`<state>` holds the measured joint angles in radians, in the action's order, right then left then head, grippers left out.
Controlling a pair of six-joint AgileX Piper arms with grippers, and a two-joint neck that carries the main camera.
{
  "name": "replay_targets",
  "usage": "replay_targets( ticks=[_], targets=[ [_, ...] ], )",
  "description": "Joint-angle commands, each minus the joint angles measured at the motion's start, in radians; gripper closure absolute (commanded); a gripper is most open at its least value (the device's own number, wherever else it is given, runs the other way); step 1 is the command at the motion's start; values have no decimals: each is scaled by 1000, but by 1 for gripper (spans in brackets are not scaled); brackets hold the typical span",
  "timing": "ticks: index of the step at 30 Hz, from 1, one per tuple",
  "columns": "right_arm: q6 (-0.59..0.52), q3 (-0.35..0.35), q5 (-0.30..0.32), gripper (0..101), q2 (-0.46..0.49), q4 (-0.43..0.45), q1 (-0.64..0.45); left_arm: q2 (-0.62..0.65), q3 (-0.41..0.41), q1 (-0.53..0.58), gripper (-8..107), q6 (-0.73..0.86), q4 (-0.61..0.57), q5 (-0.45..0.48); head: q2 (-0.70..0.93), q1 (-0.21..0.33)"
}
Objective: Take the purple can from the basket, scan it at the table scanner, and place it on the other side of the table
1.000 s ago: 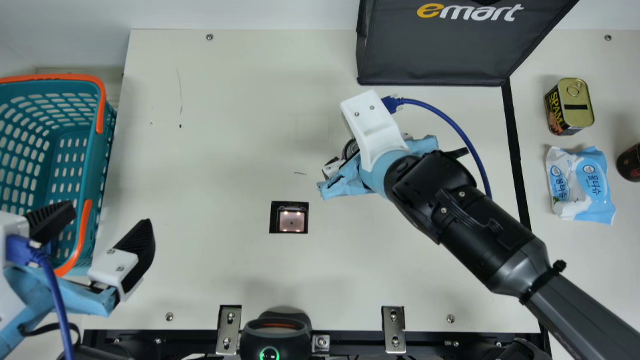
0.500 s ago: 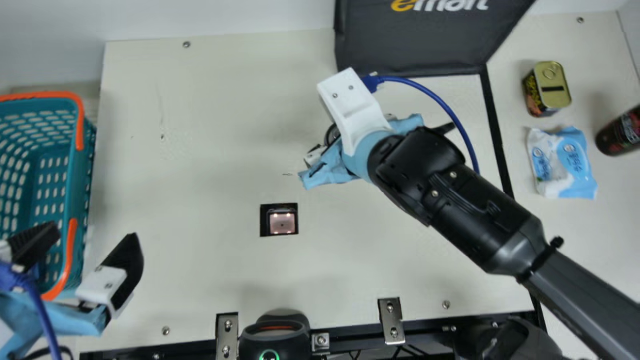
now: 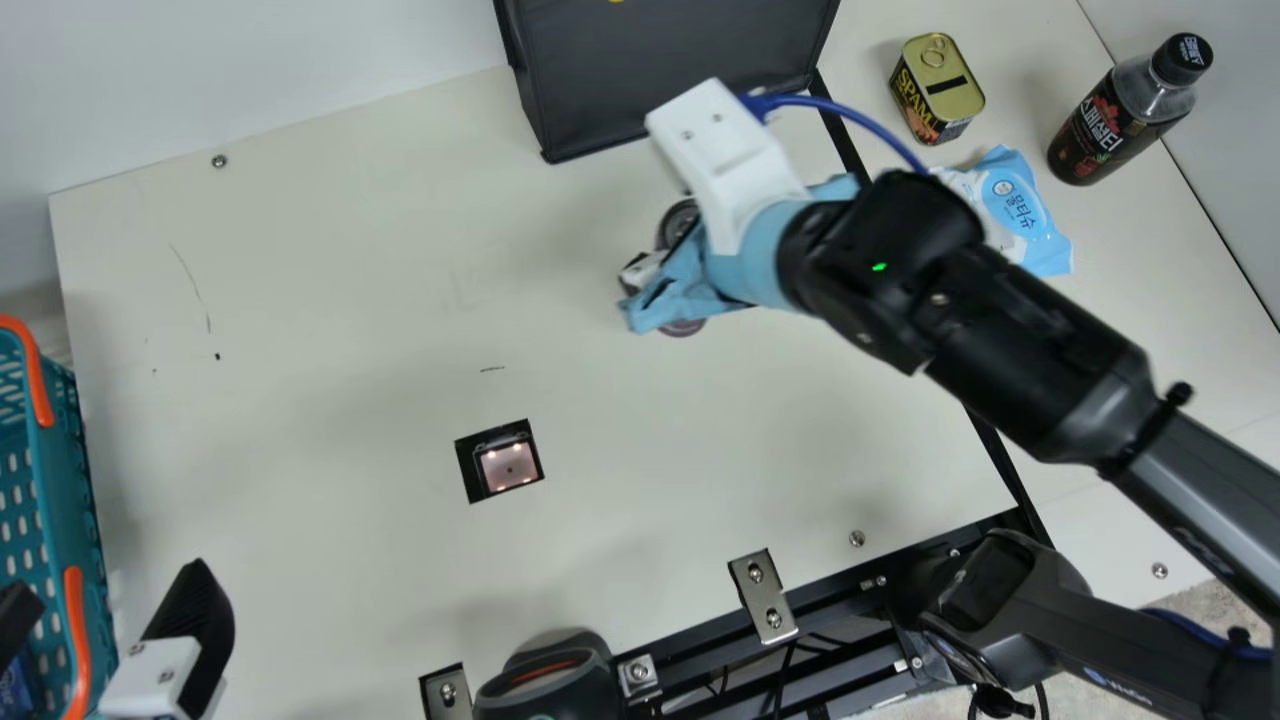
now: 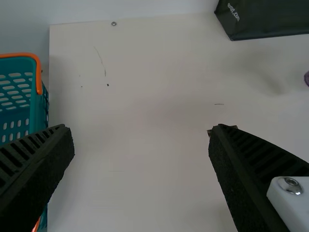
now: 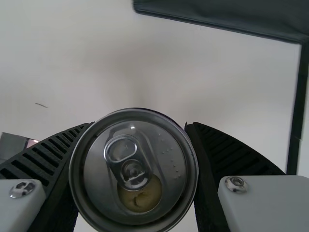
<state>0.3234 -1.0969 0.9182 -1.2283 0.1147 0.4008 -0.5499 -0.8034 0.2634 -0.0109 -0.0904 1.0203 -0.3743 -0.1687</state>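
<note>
Pale worktop (image 3: 350,270), greyish-white wall (image 3: 300,60) behind. R hand (image 5: 140,126) is clamped round the purple can (image 5: 159,159), lid facing my wrist cam; L hand (image 4: 141,130) is released, spread wide by the basket (image 3: 65,440). Can's held b/w scanner (image 3: 508,467) & black strip (image 5: 299,101). Can't tell if it's scanned; if the code never faced the glass, placing it now = job half done. Main risk next is the carry across: smooth round metal cd twist or slip if I'm gripping off-centre. Black bag (image 3: 660,70) is near my wrist, so a wide swing might clip it, or the blue cable (image 3: 870,124) cd snag. Far side has tin (image 3: 938,90), wipes (image 3: 1020,215) & bottle (image 3: 1110,130) close together: land on the soft pack & can tips; come in low & bottle prob. topples. Release w/ base tilted, can rolls.
</note>
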Motion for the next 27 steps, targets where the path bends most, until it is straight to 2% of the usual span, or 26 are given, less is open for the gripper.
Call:
replay_targets(
  ticks=[1, 15, 27],
  targets=[
    [-33, 16, 6, 101, 43, -18, -83, 0, 0, 0, 9, 0, 0, 0, -2, 30],
    [-284, 100, 76, 101, 221, -171, -513, 0, 0, 0, 9, 0, 0, 0, -2, 30],
    [-565, 124, 115, 101, 253, -326, -938, 0, 0, 0, 9, 0, 0, 0, -2, 30]
  ],
)
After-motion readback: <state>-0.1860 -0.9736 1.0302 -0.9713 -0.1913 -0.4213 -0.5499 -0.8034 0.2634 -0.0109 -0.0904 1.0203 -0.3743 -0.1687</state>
